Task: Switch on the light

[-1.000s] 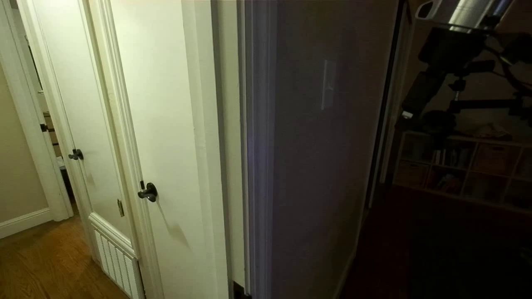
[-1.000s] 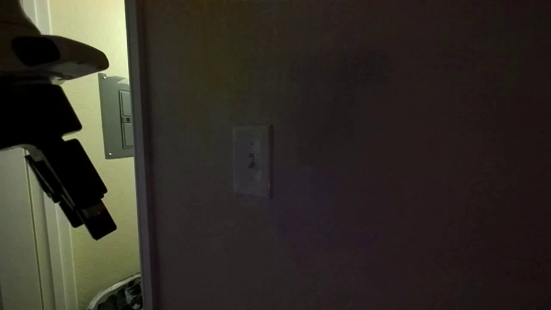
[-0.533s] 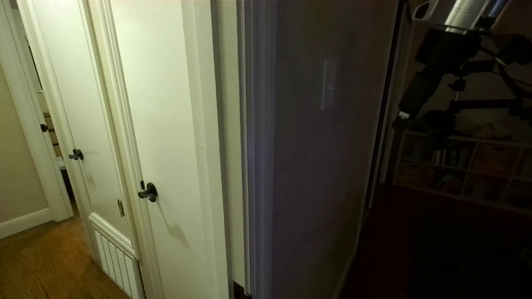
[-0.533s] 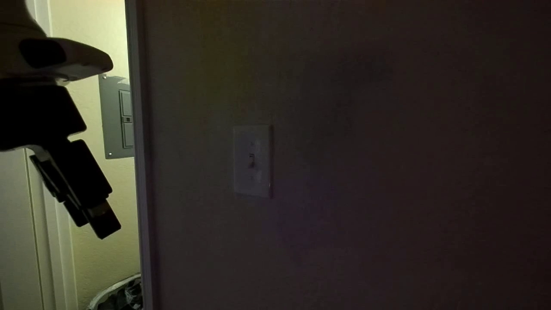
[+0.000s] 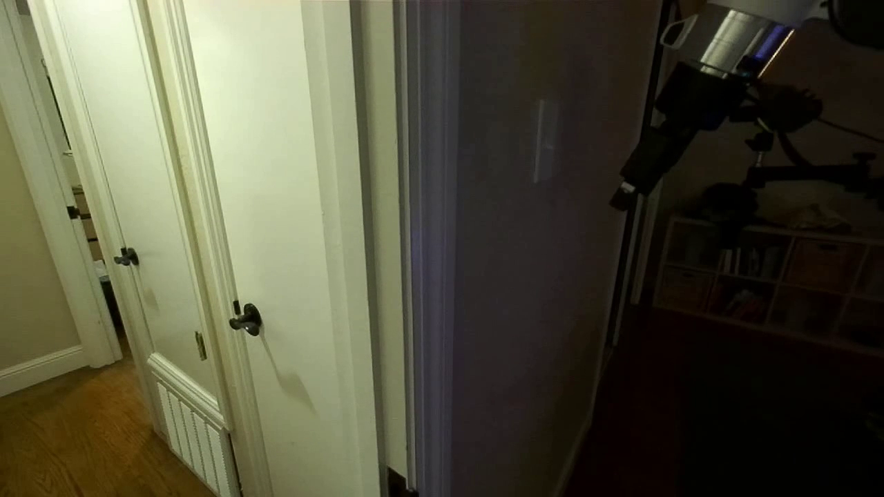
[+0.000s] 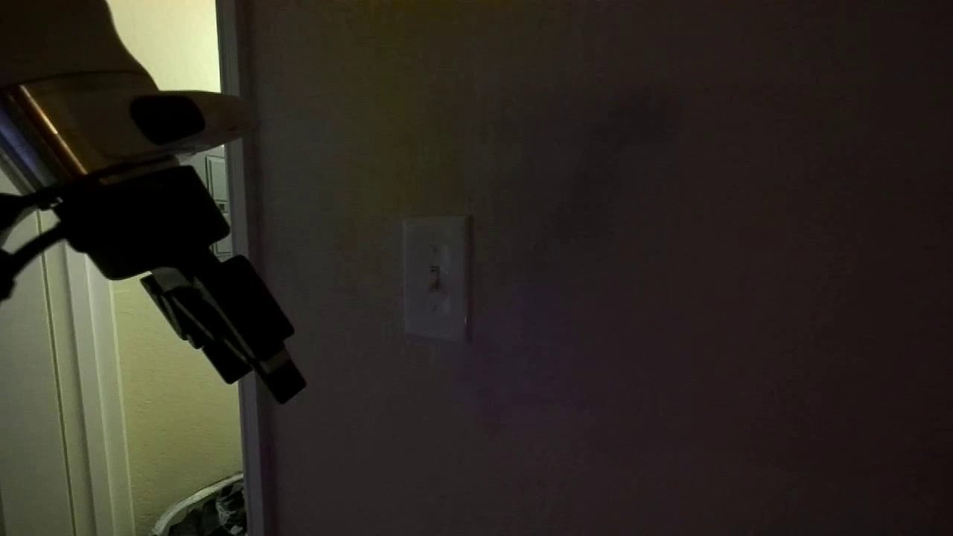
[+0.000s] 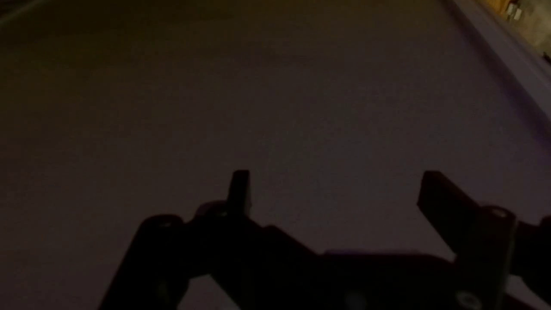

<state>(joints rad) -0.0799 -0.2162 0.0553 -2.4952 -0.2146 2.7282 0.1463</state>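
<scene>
- A pale, upright rectangular switch plate [image 6: 421, 286], with a small toggle [image 6: 435, 278] at its centre, is fixed to a flat, shadowed wall [image 6: 670, 372] near a narrow painted door frame [image 6: 254, 454].
- The black, two-fingered mechanical hand [image 7: 335, 174] has its fingers [image 7: 239, 189] spread well apart, nothing between them; in both exterior views it is clear of the plate.
- It slants down toward the plate's side, I think so that a fingertip can nudge the toggle; nothing needs grasping, so the spread may not matter.
- Half a second ago the hand showed against the bright, yellowish wall [image 6: 179, 424] beyond the frame; now one fingertip shows past it, nearer the plate.
- The white and silver robot arm [image 6: 97, 112] has come across too, hiding much of a grey metal panel [image 6: 217, 179].
- The plate hasn't shifted, and the room around me remains dark, so I judge the light not yet on.
</scene>
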